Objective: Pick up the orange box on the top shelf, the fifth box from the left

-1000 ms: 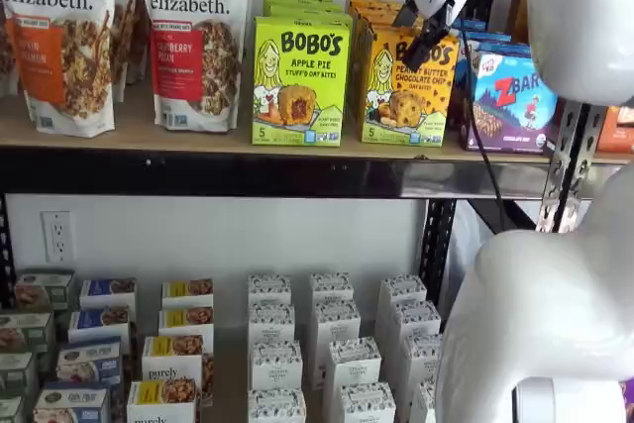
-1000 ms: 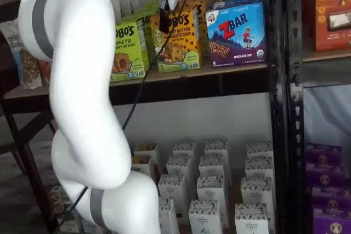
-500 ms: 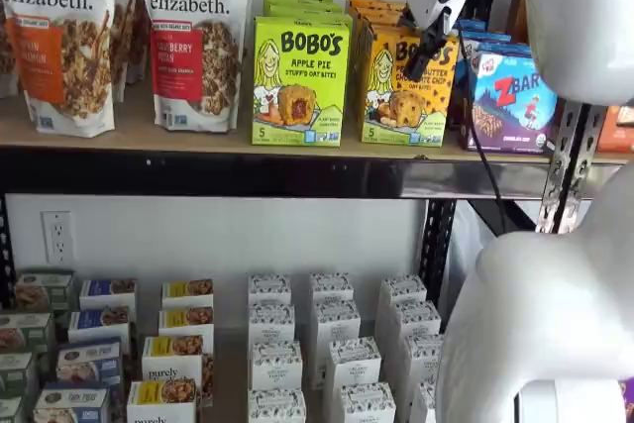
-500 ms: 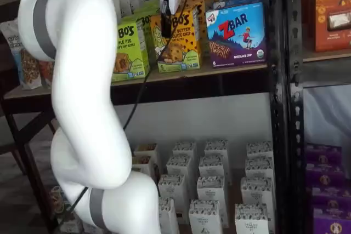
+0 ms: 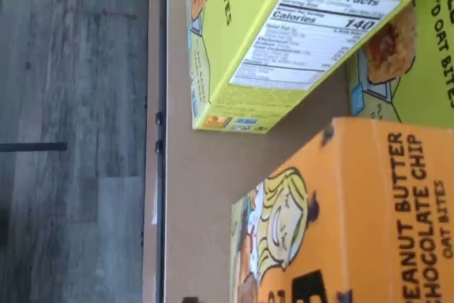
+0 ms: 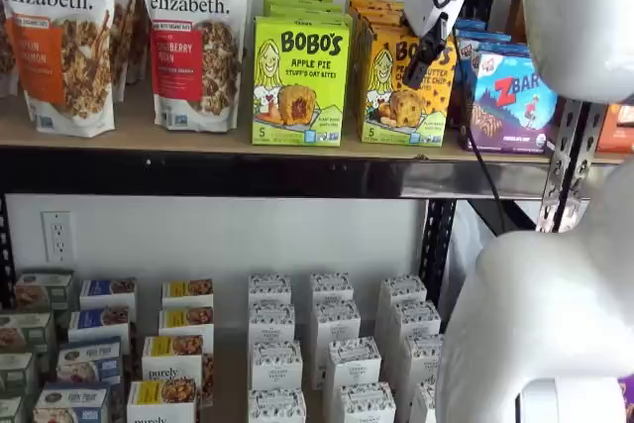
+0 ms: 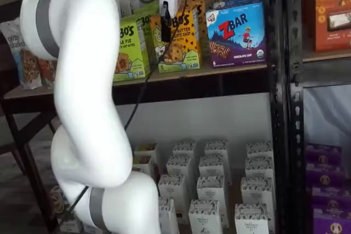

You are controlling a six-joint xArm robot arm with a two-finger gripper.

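The orange box stands at the front of its row on the top shelf, between a lime-green carton and a blue one. It also shows in the other shelf view as the orange box on the top shelf. My gripper hangs in front of the box's upper part, with its white body above. One black finger crosses the box's left face. Nothing is between the fingers, which stand wide apart. The wrist view looks down on the orange box from close above.
A lime-green Apple Pie carton stands left of the orange box, and a blue ZBAR carton stands right of it. Granola bags fill the shelf's left. Small white boxes stand on the lower shelf. A black upright rises at the right.
The gripper has shifted slightly down in front of the orange box. The white arm has leaned a little to the right. No box has moved.
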